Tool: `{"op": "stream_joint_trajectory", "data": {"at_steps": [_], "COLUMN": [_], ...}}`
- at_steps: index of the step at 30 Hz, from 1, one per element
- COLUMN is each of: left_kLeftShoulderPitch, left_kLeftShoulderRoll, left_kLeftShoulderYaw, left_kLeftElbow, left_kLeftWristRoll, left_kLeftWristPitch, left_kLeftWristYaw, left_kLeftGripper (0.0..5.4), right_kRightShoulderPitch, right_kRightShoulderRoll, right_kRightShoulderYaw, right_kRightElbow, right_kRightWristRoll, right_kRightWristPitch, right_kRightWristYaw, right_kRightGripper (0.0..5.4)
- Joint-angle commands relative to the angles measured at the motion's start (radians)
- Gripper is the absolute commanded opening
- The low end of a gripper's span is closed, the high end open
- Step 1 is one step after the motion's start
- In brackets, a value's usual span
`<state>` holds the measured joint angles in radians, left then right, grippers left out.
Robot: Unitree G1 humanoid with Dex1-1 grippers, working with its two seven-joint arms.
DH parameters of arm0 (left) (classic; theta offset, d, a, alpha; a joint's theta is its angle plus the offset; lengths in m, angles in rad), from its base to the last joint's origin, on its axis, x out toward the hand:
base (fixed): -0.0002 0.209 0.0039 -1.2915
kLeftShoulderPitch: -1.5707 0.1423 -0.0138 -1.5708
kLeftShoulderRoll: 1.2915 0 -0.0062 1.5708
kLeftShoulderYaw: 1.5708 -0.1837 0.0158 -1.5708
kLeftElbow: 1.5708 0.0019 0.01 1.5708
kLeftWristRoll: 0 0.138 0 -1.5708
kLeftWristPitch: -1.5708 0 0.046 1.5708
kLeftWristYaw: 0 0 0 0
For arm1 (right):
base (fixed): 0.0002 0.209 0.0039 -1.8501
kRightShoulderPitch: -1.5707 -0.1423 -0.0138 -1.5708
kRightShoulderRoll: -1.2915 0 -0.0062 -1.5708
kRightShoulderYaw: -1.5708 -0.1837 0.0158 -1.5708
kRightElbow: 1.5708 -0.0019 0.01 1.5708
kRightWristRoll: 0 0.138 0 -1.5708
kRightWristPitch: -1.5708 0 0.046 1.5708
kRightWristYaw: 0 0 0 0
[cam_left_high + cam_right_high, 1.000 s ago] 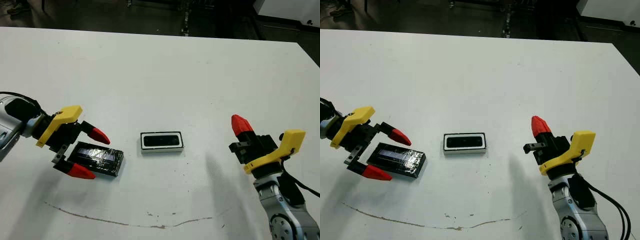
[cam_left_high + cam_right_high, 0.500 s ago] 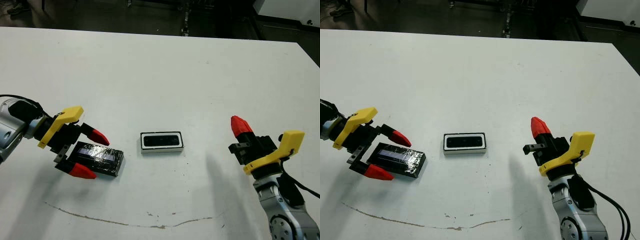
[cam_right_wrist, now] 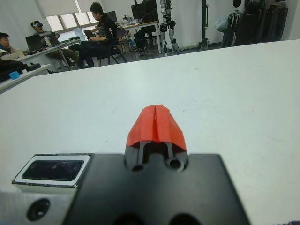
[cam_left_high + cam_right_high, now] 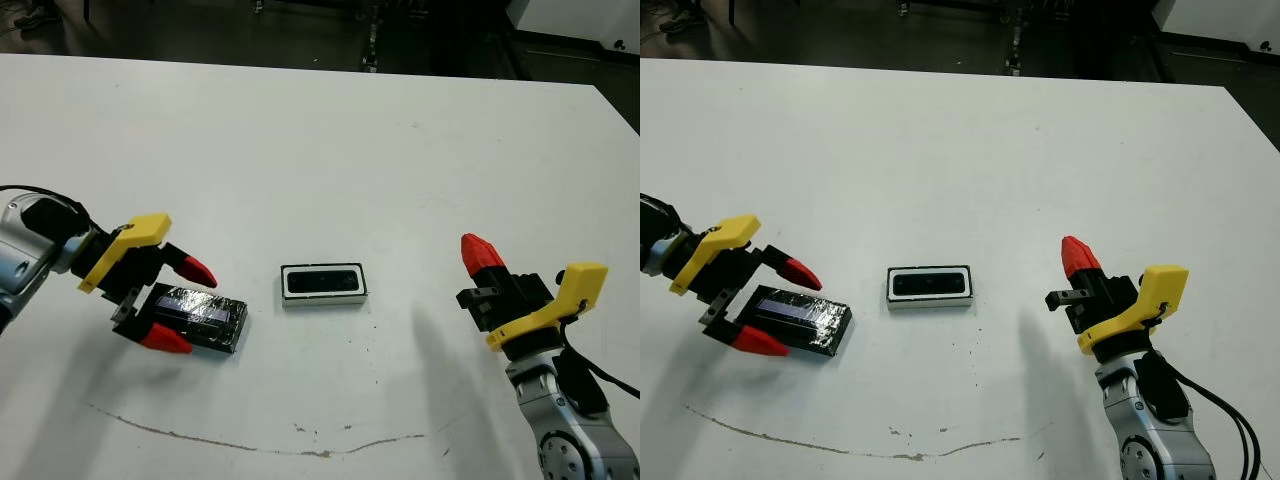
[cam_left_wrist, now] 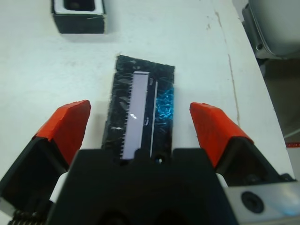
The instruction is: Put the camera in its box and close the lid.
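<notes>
Camera (image 4: 322, 280) already sits in the box (image 4: 323, 296) at frame centre. You must still fit the lid (image 4: 196, 317), lower left, straddled by the spread left gripper (image 4: 178, 305); right gripper (image 4: 478, 253) is pressed together.

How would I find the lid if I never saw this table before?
Start at the white table and find the robot's left gripper, with its two red fingers spread wide. The lid lies flat between them. It is shiny black and crinkly on top, with a pale lilac strip along it, while the box nearby has a white rim.
</notes>
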<state>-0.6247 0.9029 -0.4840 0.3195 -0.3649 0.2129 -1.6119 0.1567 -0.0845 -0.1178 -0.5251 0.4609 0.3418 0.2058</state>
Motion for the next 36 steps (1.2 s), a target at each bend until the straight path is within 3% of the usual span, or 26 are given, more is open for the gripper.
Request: {"op": "stream_joint_trajectory", "data": {"at_steps": [1,6,10,17,23,28,36], "left_kLeftShoulderPitch": [0.016,0.040,0.068,0.036,0.024,0.059,0.113], "left_kLeftShoulderRoll": [0.007,-0.001,-0.018,0.010,0.013,-0.023,-0.092], "left_kLeftShoulderYaw": [0.002,0.037,0.081,-0.012,-0.025,0.066,0.247], "left_kLeftElbow": [-0.025,-0.045,-0.044,-0.014,-0.010,-0.011,-0.030], "left_kLeftWristRoll": [0.034,0.078,0.072,-0.009,-0.016,-0.002,-0.059], "left_kLeftWristPitch": [0.040,0.004,-0.004,0.007,0.030,0.039,0.117], "left_kLeftWristYaw": [-0.002,-0.002,-0.001,-0.002,-0.002,0.011,0.087], "left_kLeftGripper": [5.33,4.78,4.20,3.26,3.14,3.14,3.13], "right_kRightShoulderPitch": [0.008,0.008,0.003,-0.003,-0.005,-0.004,-0.001], "right_kRightShoulderRoll": [-0.006,-0.007,-0.010,-0.017,-0.018,-0.017,-0.015], "right_kRightShoulderYaw": [-0.005,-0.005,-0.008,-0.009,-0.008,-0.008,-0.003], "right_kRightElbow": [-0.001,0.003,0.003,0.004,0.006,0.001,0.003], "right_kRightWristRoll": [0.003,0.002,0.012,0.020,0.028,0.030,0.023], "right_kRightWristPitch": [0.003,-0.004,0.005,0.009,0.010,0.020,0.012], "right_kRightWristYaw": [-0.009,-0.003,-0.001,0.000,0.001,-0.008,-0.008], "right_kRightGripper": [0.01,0.00,0.00,0.00,0.00,0.00,0.00]}}
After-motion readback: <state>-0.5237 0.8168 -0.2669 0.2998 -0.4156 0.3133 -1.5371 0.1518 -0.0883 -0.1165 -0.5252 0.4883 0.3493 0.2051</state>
